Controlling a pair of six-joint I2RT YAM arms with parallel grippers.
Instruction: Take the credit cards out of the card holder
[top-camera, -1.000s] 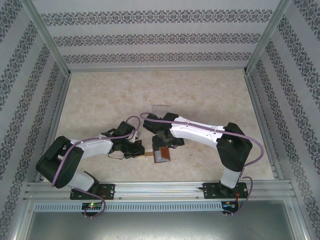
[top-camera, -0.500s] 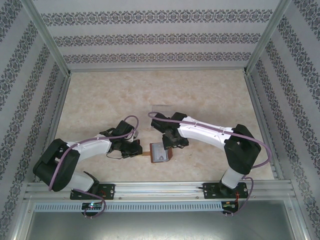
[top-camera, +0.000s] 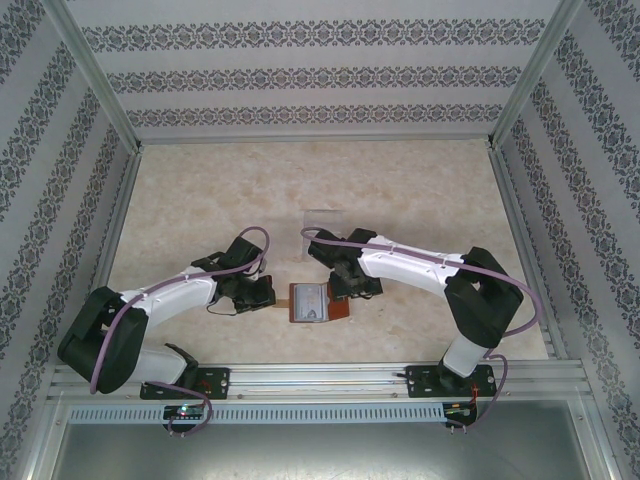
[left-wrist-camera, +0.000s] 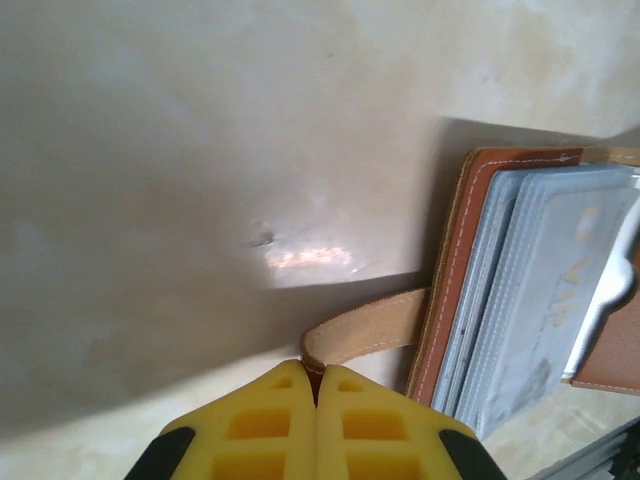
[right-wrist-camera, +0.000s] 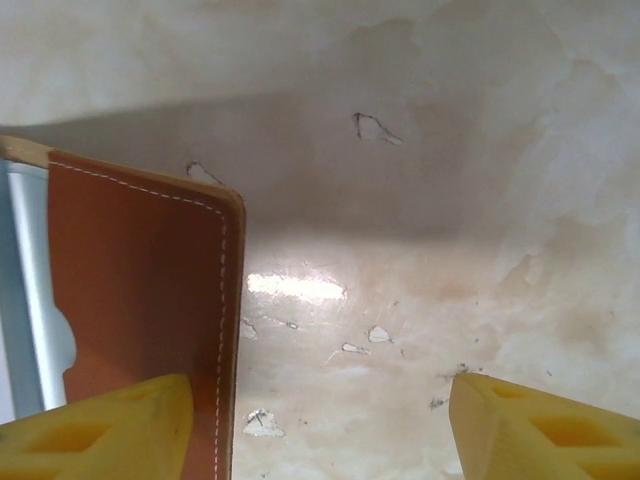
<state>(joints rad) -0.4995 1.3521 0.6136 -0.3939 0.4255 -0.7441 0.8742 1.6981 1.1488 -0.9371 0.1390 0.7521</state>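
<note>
Card holder (top-camera: 310, 302) lies open near the table's (top-camera: 200, 190) near edge, mid-width. The credit cards (left-wrist-camera: 545, 290) sit in its pockets, uncountable, their embossed lettering too blurred to read. Left gripper (left-wrist-camera: 316, 385) is clamped on its strap tab (left-wrist-camera: 365, 325). Right gripper (right-wrist-camera: 320, 405) is spread at its right edge. One clear box (top-camera: 322, 220) lies beyond.

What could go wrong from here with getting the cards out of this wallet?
The left jaws pinch only the thin strap tab, so it may slip and let the card holder slide. The right jaws stand open over the leather flap, not the credit cards; closing here would likely grab leather instead.
</note>
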